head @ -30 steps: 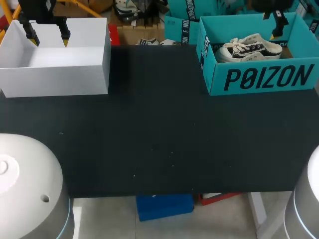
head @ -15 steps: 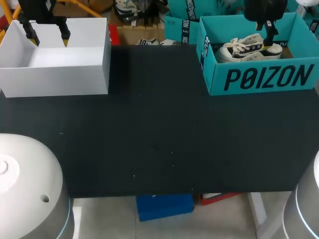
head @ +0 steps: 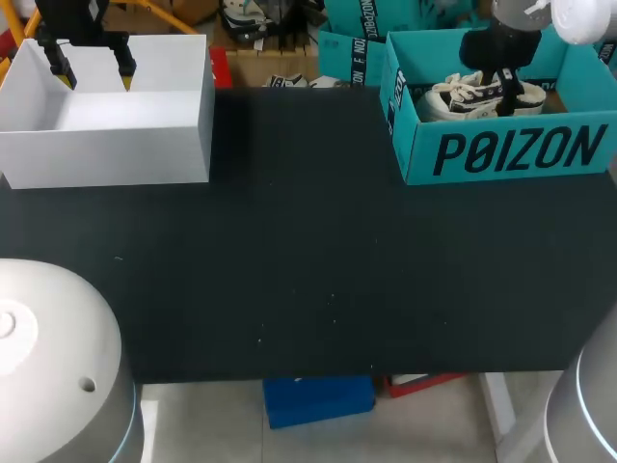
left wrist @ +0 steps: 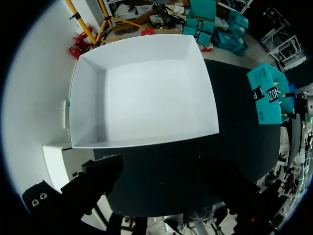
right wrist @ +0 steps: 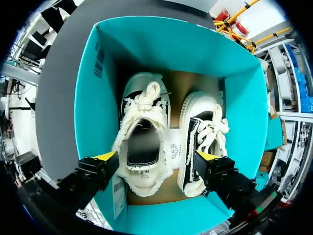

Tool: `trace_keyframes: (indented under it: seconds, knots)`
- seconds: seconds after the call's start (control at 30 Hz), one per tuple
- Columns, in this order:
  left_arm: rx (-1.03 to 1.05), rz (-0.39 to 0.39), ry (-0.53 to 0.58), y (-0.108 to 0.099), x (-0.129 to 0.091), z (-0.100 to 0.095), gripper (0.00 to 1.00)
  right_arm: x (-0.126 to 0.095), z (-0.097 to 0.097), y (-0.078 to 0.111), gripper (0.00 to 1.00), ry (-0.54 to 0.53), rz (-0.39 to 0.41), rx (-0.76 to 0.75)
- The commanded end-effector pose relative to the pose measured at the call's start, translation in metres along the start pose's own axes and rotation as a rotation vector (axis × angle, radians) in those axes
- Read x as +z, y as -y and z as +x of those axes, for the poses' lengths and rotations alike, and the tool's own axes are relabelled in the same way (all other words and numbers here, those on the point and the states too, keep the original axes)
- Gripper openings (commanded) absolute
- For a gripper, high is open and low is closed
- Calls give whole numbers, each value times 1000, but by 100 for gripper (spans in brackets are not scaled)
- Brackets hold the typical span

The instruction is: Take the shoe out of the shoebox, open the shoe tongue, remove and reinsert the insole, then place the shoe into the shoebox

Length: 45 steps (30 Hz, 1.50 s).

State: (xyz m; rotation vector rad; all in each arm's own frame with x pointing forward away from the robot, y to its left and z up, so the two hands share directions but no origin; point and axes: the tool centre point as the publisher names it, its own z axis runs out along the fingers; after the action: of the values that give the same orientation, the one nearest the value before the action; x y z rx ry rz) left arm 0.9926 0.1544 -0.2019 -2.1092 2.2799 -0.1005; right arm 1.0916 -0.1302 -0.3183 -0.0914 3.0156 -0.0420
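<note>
In the shoebox (right wrist: pixel 93 107), the shoe (right wrist: pixel 144 142) lies lengthwise, toe ahead of wide-open right pincer (right wrist: pixel 156 156).

Bright, even light is coming from above, leaving the surface (head: pixel 308 251) looking dull and dark while the white box (head: pixel 106 145) is glowing pale, its inner walls shading softly to grey. Inside the shoebox (right wrist: pixel 95 112) the tall walls are throwing shadow across the floor beyond the shoes (right wrist: pixel 144 152), and the laces (right wrist: pixel 146 105) are catching the light.
</note>
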Motion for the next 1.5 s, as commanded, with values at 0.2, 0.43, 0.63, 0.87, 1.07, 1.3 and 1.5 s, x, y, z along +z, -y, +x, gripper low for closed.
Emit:
trace_keyframes:
  seconds: [0.2,0.43,0.63,0.87,1.07,1.3,1.5]
  knots:
    - [-1,1,1,-1,0,0,100,30,-19,4,75,-42,2,0]
    - [-1,1,1,-1,0,0,100,43,-23,11,47,-71,7,3]
    - [-1,1,1,-1,0,0,100,58,-23,17,48,-94,-5,14]
    - [-1,1,1,-1,0,0,100,72,-22,19,46,-120,-11,19]
    - [-1,1,1,-1,0,0,100,80,-23,19,46,-131,-16,21]
    - [-1,1,1,-1,0,0,100,89,-17,14,47,-143,-28,26]
    - [-1,1,1,-1,0,0,100,97,-13,13,40,-141,-34,30]
